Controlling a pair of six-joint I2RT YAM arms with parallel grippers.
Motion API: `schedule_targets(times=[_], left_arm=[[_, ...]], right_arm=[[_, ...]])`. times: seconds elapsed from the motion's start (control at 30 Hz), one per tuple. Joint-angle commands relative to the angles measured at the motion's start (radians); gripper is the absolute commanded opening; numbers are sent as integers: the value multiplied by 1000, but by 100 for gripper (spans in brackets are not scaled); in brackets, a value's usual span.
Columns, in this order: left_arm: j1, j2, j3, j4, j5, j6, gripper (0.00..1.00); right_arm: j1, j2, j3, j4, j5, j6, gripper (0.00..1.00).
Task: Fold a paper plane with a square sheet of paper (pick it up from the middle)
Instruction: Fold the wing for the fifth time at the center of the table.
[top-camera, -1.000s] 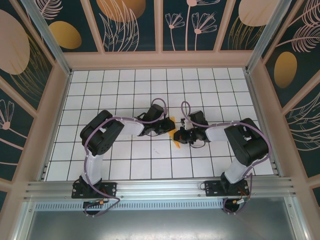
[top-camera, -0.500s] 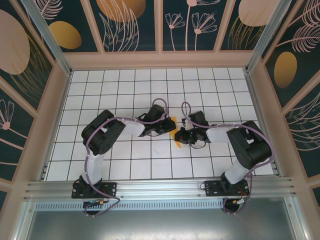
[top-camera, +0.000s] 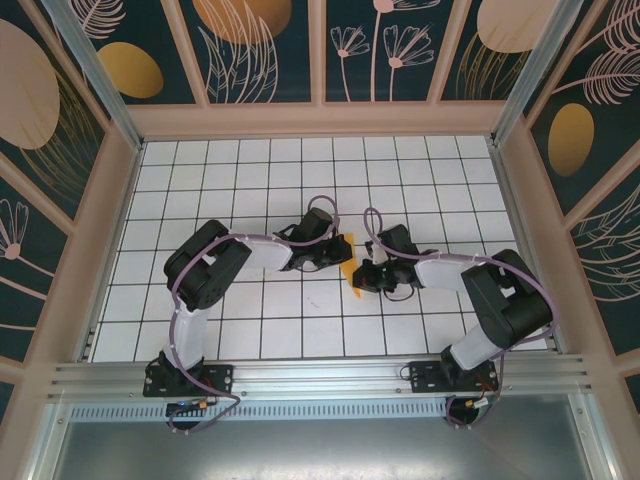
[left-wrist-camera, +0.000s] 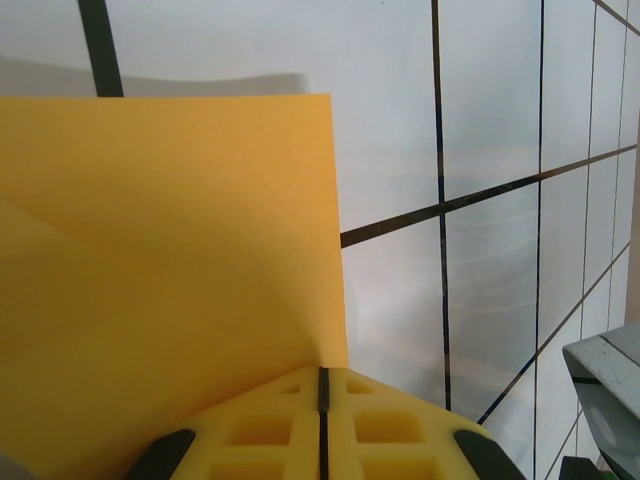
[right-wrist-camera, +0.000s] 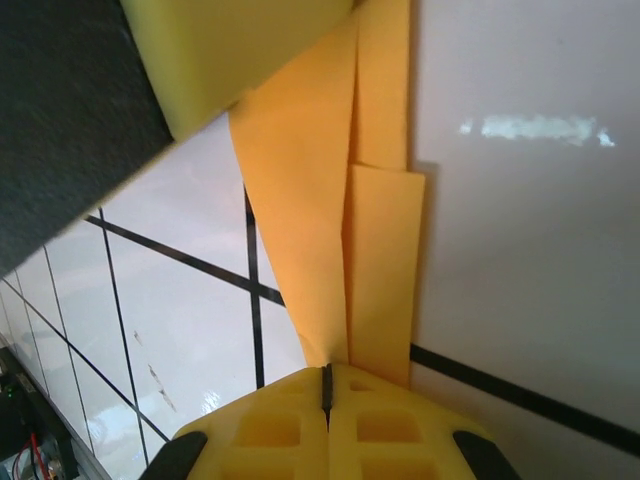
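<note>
The top camera is looking down on the table (top-camera: 200, 180) from behind; both wrist cameras are closely facing one folded paper (left-wrist-camera: 150, 250).

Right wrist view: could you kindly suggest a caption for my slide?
Right tool shut and pressing on the folded orange paper over the white gridded table.

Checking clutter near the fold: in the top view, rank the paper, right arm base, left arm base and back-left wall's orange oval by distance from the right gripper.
1. orange-yellow paper: under the right gripper, shut jaws pressing on it, table centre.
2. right arm base: near edge, right side.
3. left arm base: near edge, left side.
4. orange oval: painted on the far-left wall.
</note>
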Motion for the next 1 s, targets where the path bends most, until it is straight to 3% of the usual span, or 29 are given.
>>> schedule_targets(times=[0.0,0.3,0.47,0.63,0.97], left_arm=[[14,84,-22,-140,-136,47,10],[14,84,-22,-137,-129,51,10],[13,85,-14,-141,-126,59,10],[13,84,-9,-144,-123,65,10],[13,90,6,-155,-118,72,10]], right_arm=[[24,11,-17,-210,54,-31,0],[61,25,-26,-267,206,-11,0],[61,-99,52,-236,88,-1,0],[60,-162,116,-203,51,18,0],[66,-20,69,-85,-42,45,0]])
